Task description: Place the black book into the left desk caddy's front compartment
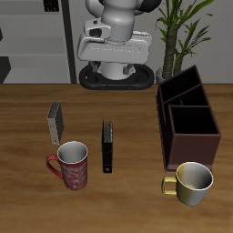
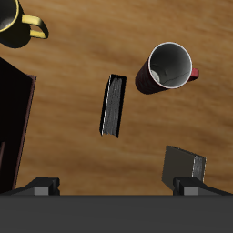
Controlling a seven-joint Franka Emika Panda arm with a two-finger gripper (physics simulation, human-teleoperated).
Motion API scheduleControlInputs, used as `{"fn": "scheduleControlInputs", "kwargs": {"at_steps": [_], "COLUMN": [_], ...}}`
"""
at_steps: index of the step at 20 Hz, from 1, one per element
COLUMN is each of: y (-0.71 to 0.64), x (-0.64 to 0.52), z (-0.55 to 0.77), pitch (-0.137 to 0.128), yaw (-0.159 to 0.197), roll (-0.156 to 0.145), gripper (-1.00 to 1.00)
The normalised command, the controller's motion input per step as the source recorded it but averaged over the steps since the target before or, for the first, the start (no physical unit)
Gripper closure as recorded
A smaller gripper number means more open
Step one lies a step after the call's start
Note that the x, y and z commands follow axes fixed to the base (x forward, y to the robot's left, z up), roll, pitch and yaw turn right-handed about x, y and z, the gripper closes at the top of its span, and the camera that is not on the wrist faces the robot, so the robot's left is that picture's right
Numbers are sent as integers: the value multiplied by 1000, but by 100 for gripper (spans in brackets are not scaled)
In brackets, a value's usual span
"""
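End effector [image 2: 116, 187] open, empty; wrist view shows nothing between fingers. Black book [image 1: 108, 146] lies apart from left desk caddy [image 1: 188, 116].

book [image 1: 107, 146]: black | caddy [image 1: 188, 118]: dark reddish-brown | mug [image 1: 72, 167]: red patterned | mug [image 1: 192, 183]: yellow | table [image 1: 136, 196]: brown wood grain
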Motion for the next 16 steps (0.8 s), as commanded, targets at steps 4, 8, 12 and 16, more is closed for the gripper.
{"fn": "scheduleControlInputs", "kwargs": {"at_steps": [4, 8, 12, 16], "y": [-100, -21, 39, 67], "x": [168, 212, 138, 151], "z": [-2, 10, -56, -97], "pitch": [-10, -26, 0, -26], "yaw": [15, 37, 5, -23], "roll": [-15, -18, 10, 43], "gripper": [-100, -100, -100, -100]}}
